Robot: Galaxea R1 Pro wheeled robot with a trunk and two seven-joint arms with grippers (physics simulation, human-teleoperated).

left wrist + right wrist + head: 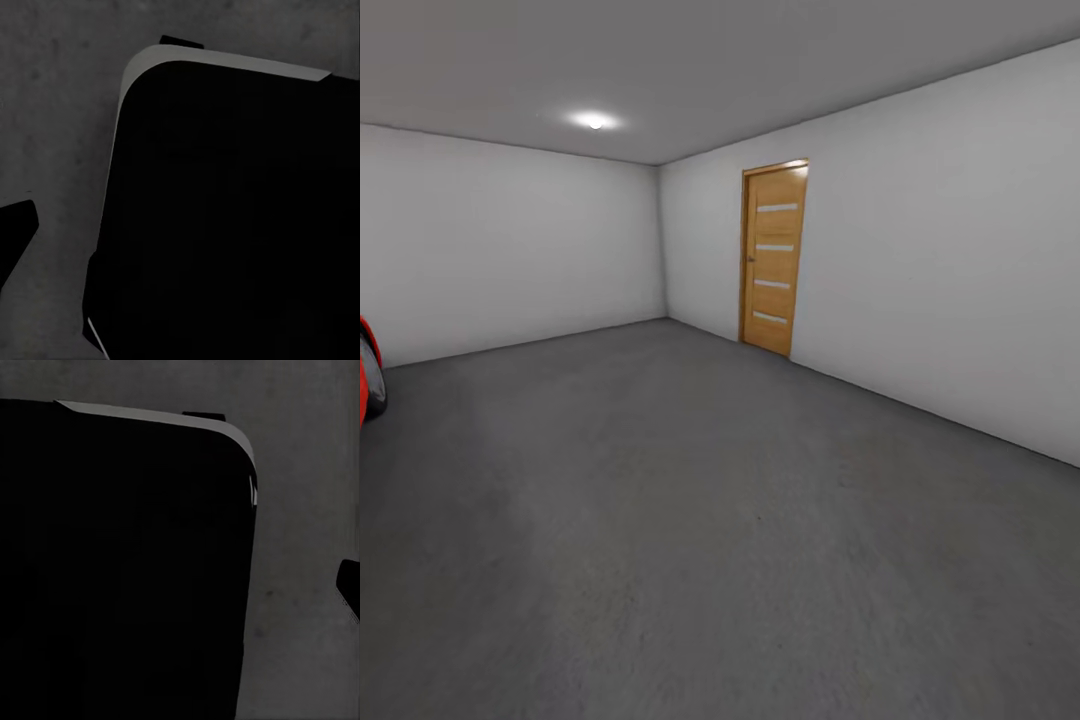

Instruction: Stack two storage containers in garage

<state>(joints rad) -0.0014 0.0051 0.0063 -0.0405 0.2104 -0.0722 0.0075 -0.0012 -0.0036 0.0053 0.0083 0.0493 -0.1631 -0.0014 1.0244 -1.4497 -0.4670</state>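
I'm parked in the garage with the head camera looking across the floor (690,520) toward a wooden door (773,257) in the wall on my right. A sliver of the red car (368,380) pokes in at the left edge. The storage containers are nowhere in what I can see from here, so I judge I am either between trips or have yet to bring them in; I can't say which.

Both arms seem to hang low beside the machine, which is how I would carry them while driving. Each wrist camera looks down at dark concrete past a big black rounded slab with a pale rim, the robot's base (225,210) I think, seen again from the other side (120,562). A dark tip at the edge of each wrist picture may be part of the jaws, but I cannot tell whether they are apart or together on either arm.

The concrete is dark grey, rough and speckled, flat and level by the look of it, good footing for a stack. Walls are plain grey-white, one ceiling light (593,121) is on
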